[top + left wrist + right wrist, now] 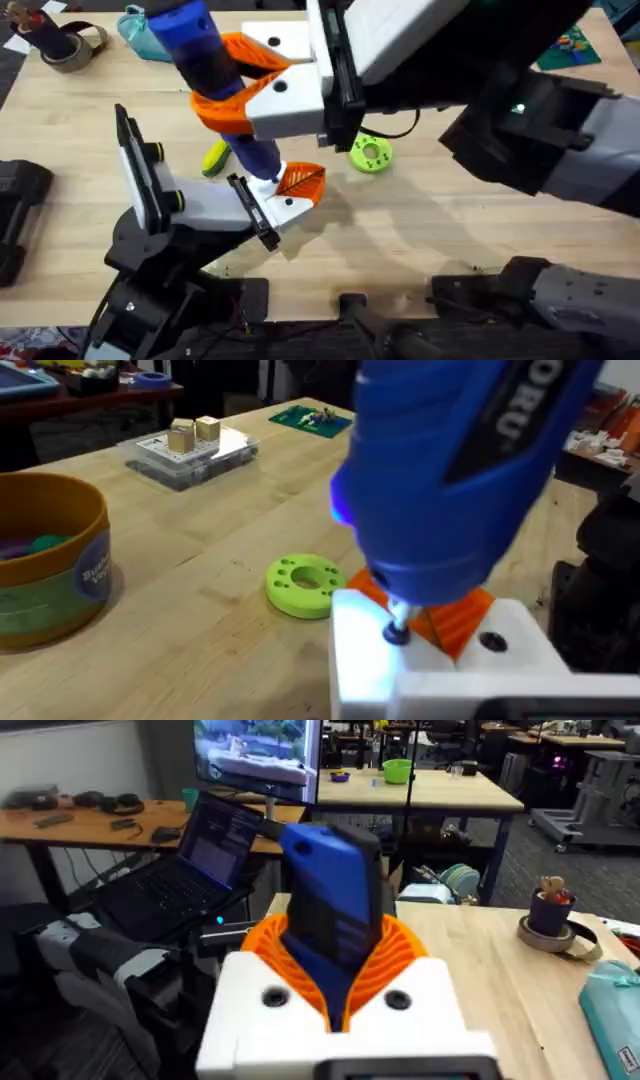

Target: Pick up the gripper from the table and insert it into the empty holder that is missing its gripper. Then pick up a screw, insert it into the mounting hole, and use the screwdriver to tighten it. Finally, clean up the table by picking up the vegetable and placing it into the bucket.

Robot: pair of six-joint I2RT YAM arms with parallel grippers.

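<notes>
Overhead: our right gripper (240, 85) is clamped on the screwdriver (205, 50), whose lower shaft comes down onto the gripper (296, 188) already seated in the holder (252, 212) of the black-based arm. We judge step 1 done and screw tightening in progress. The vegetable (215, 157) lies on the table (450, 230) beside the shaft, so cleanup remains.

Left wrist: the screwdriver tip (397, 630) meets the mounting hole; the bucket (50, 550) stands well apart. The left gripper is shut.

Right wrist: 2 orange pads (400, 955) squeeze the blue handle.
</notes>
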